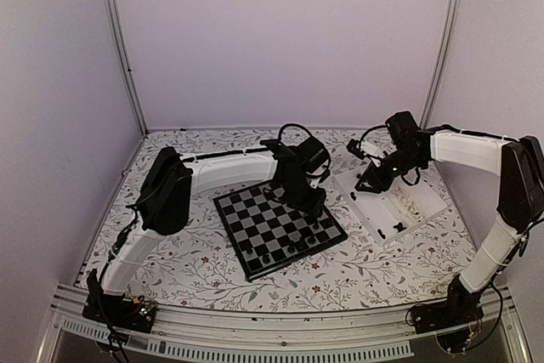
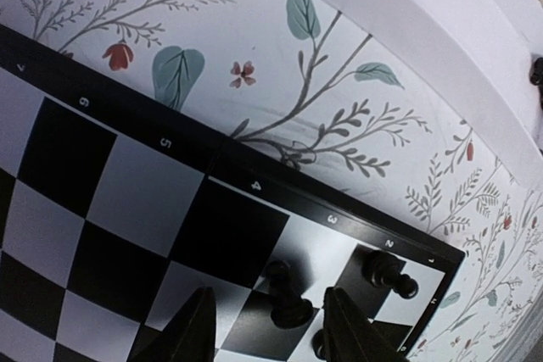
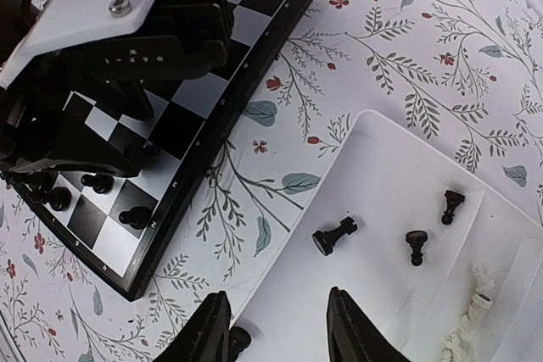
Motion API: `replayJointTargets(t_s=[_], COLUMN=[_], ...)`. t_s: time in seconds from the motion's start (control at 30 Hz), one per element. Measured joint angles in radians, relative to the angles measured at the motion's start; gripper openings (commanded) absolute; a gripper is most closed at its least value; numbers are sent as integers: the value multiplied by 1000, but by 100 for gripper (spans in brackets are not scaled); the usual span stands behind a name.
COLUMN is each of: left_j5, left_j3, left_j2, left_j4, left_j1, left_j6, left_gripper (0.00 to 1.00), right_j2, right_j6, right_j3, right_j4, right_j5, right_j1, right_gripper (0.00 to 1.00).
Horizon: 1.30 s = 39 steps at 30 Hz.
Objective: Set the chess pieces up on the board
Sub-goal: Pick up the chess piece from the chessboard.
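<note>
The board (image 1: 255, 218) lies in the middle of the table, with several black chess pieces (image 1: 289, 250) along its near right edge. My left gripper (image 1: 308, 203) hangs low over the board's right corner. In the left wrist view it (image 2: 271, 328) is open, and a black pawn (image 2: 288, 298) stands on the board between the fingers, touching neither. Another black piece (image 2: 389, 273) stands a square away. My right gripper (image 3: 280, 328) is open and empty above the white tray's (image 3: 382, 184) left rim. A black rook (image 3: 333, 236) lies on its side just ahead of it.
In the tray there are also two black pawns (image 3: 416, 246) (image 3: 452, 206), a black piece (image 3: 237, 341) by my right gripper's left finger, and cream-white pieces (image 3: 475, 311) in the right-hand compartment. The tray (image 1: 408, 197) sits right of the board. Enclosure walls surround the flowered tablecloth (image 1: 195, 269).
</note>
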Motion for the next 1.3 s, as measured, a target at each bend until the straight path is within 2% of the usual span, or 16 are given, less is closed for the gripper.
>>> replayJointTargets(t_s=[0.3,0.43,0.6,1.3], left_j5=[-21,-35,-45,-166], left_j3=[10,10,10,11], left_j2=[4,4,4,13], left_j4=[-30,-41,-46,-31], left_j1=[0,0,0,-23], left_j6=[2,6,22,130], left_gripper=[39,31,27,22], right_j2=[0,0,0,4], right_j6=[0,1,1,1], right_j3=[0,0,0,0], right_j4=[0,0,0,-1], right_j5=[-1,-2,-5,-15], right_j1=[0,0,0,0], right_gripper=[43,43,43,42])
